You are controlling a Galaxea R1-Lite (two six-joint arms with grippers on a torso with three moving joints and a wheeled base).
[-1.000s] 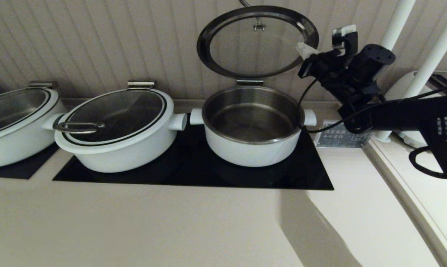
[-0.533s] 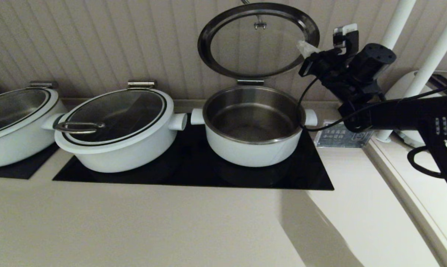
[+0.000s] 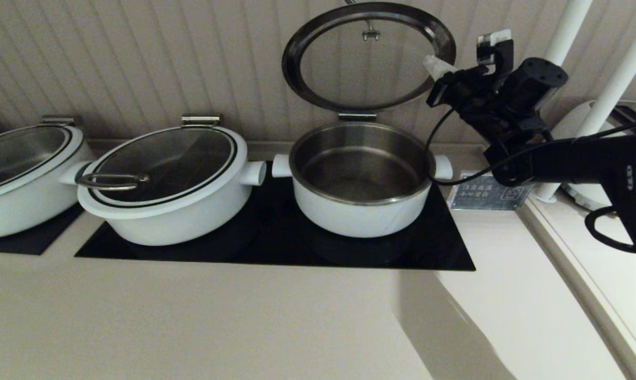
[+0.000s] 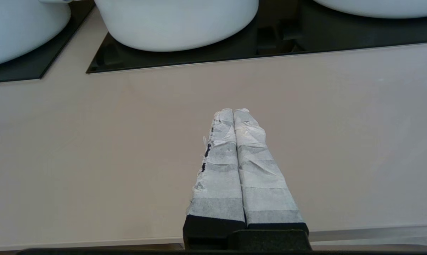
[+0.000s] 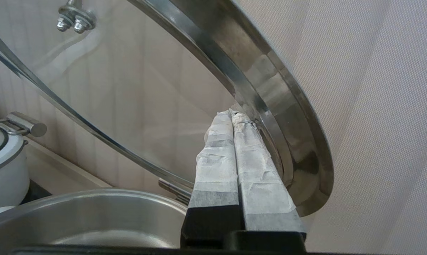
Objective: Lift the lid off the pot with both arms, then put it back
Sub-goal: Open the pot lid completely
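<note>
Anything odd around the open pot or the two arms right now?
Nothing spilled or damaged. The lid stands swung up on its rear hinge above the pot, with the right gripper, fingers shut, pressed against its rim rather than gripping it. The left gripper sits shut over bare counter.

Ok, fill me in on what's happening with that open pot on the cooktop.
The pot sits open on the black cooktop, its steel inside empty. Its glass lid stands tipped up against the wall behind it, on a hinge at the pot's back edge. The right gripper, fingers shut, presses its tips against the lid's inner rim on the right side. The left gripper is shut too, hanging over bare counter in front of the cooktop, holding nothing.
</note>
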